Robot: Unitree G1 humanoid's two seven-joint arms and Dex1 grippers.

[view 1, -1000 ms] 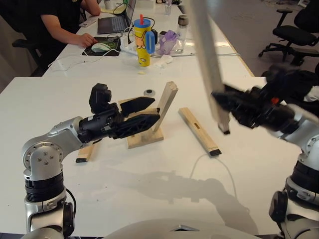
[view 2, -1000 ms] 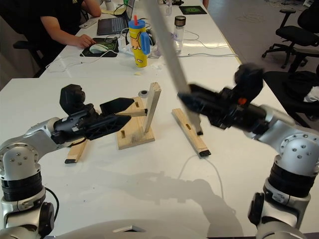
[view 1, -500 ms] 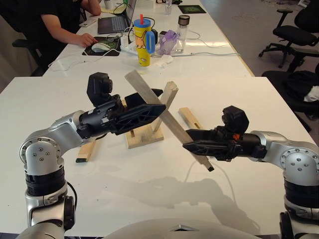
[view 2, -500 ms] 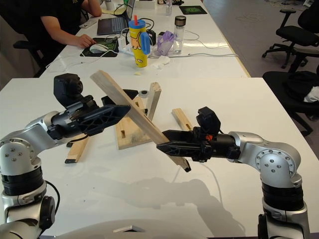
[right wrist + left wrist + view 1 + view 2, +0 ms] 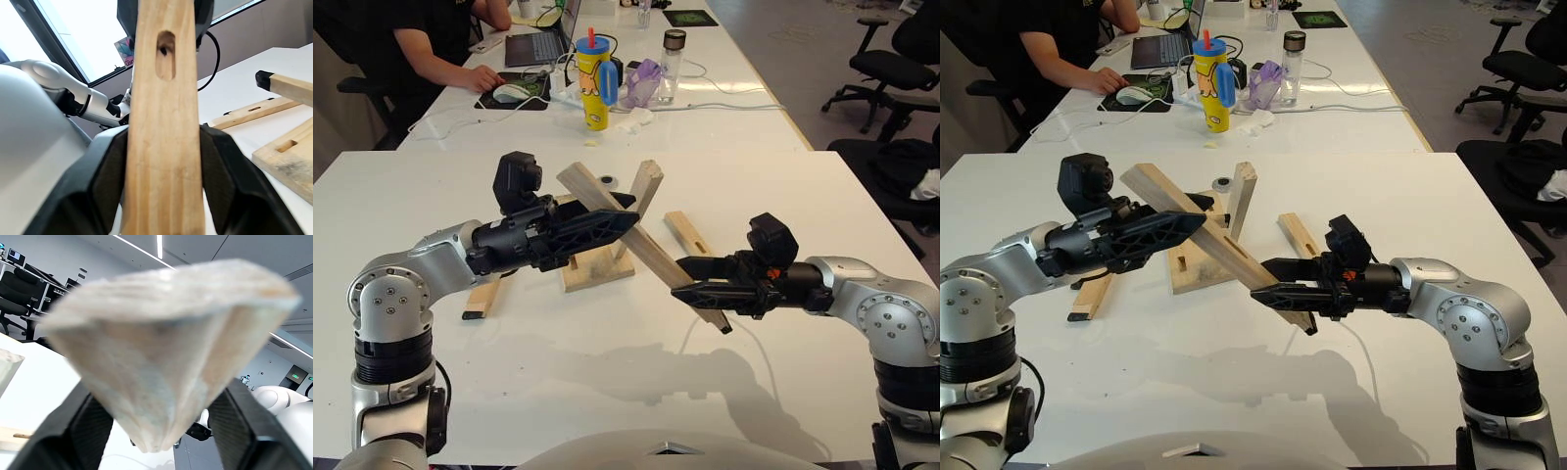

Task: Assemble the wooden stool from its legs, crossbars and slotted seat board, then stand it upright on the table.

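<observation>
The white table (image 5: 607,392) carries a flat square seat board of pale wood with cut slots (image 5: 595,272). It lies about midway between the surface's left and right edges, a little toward the far edge. An upright leg of pale wood (image 5: 646,186) stands in the board, leaning toward the right edge.

A long leg of pale wood (image 5: 651,250) hangs over the board, clear of the surface, slanting down toward the near right corner. The left gripper (image 5: 625,213) is clamped on its upper end. The right gripper (image 5: 683,278) is clamped on its lower part, with fingers pressed to both faces. A third leg (image 5: 686,231) lies flat just right of the board, and a fourth leg (image 5: 481,299) lies left of it.

With two grips on one stiff piece, arms moving out of step could twist it loose. It also crosses close to the upright leg, so a swing might knock that from its slot.

The long leg is square-sectioned and light-grained, with an oval slot and a black foot cap.
</observation>
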